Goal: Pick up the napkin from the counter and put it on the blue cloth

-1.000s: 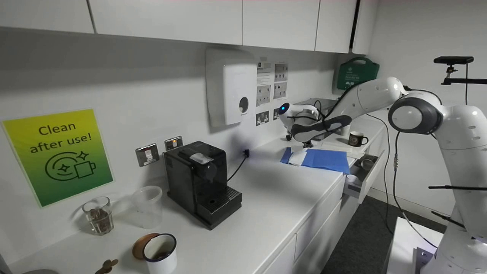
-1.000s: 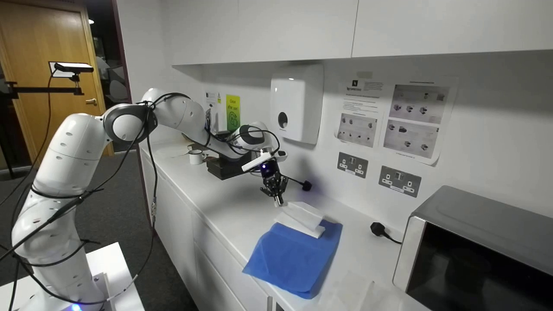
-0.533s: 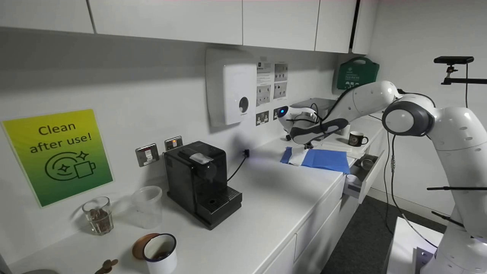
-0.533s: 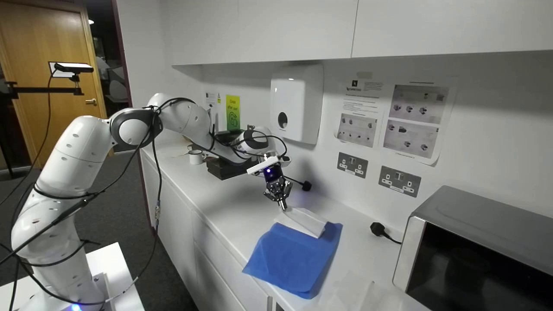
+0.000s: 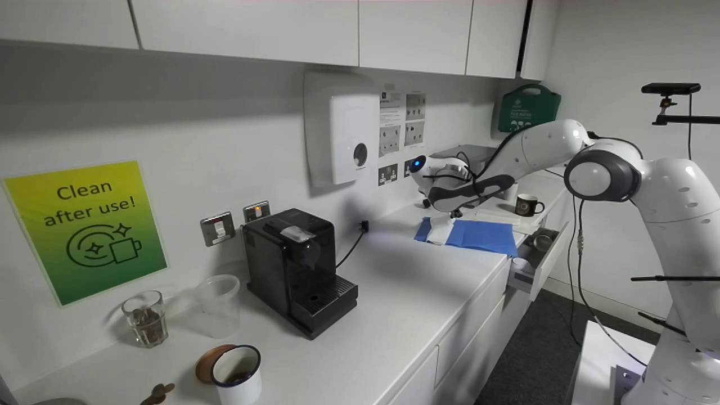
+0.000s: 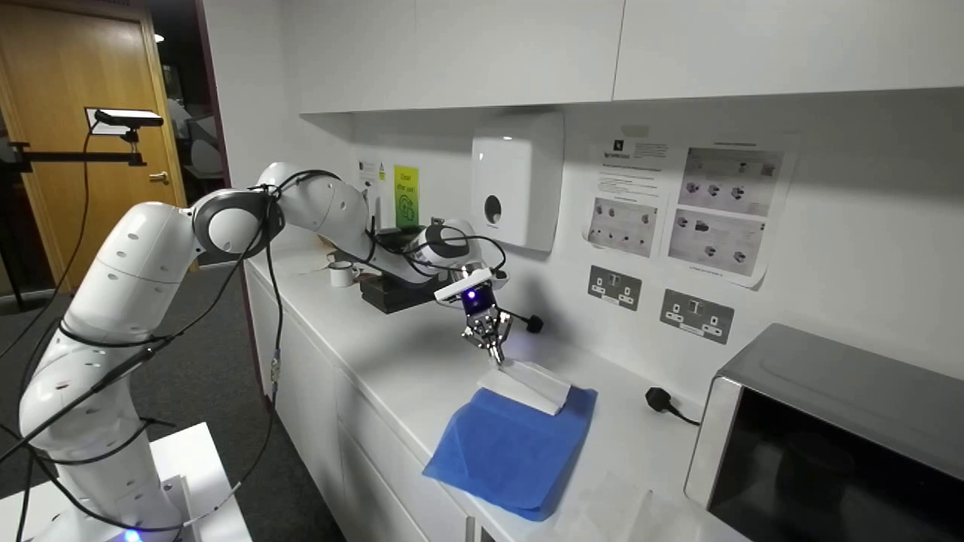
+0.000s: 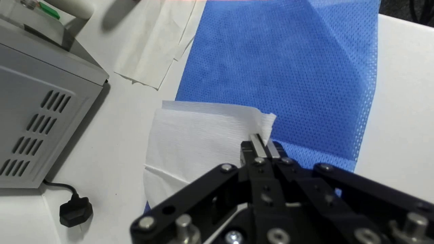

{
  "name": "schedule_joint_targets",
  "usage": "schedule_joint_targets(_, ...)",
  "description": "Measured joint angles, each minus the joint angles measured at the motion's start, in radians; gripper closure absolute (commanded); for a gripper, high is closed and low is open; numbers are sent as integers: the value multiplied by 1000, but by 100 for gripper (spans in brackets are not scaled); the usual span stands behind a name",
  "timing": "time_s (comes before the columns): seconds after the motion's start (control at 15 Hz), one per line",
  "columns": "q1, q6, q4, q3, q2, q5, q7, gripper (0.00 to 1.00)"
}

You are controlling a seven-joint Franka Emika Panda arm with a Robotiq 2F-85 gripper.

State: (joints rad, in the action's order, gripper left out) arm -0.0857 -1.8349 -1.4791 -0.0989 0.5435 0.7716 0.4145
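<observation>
The white napkin [image 7: 196, 135] lies over one end of the blue cloth [image 7: 271, 61], with blue showing past it on more than one side. My gripper [image 7: 262, 139] is shut on the napkin's edge, which sticks up between the metal fingertips. In an exterior view the napkin [image 6: 531, 385] slopes from the gripper [image 6: 497, 361] down to the blue cloth [image 6: 512, 452]. Both also show in an exterior view, the napkin [image 5: 440, 232] on the cloth [image 5: 482, 236], with the gripper [image 5: 455, 214] mostly behind the wrist. The cloth is spread on the white counter [image 6: 392, 339].
A microwave [image 6: 821, 421] stands beyond the cloth, near a black plug [image 7: 76, 210]. Pale paper sheets [image 7: 156, 40] lie beside the cloth. A black coffee machine [image 5: 301, 270] stands farther along the counter. A dark mug [image 5: 527, 205] stands near an open drawer [image 5: 540, 259].
My gripper has moved down and slightly towards the cloth, with the napkin's edge in it. The napkin's raised layer now lies lower and flatter. In the last half second it has barely moved.
</observation>
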Motion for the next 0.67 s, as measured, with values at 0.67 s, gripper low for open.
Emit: schedule_joint_targets(0.67, -10, -17, 21, 3, 35, -9, 22, 100)
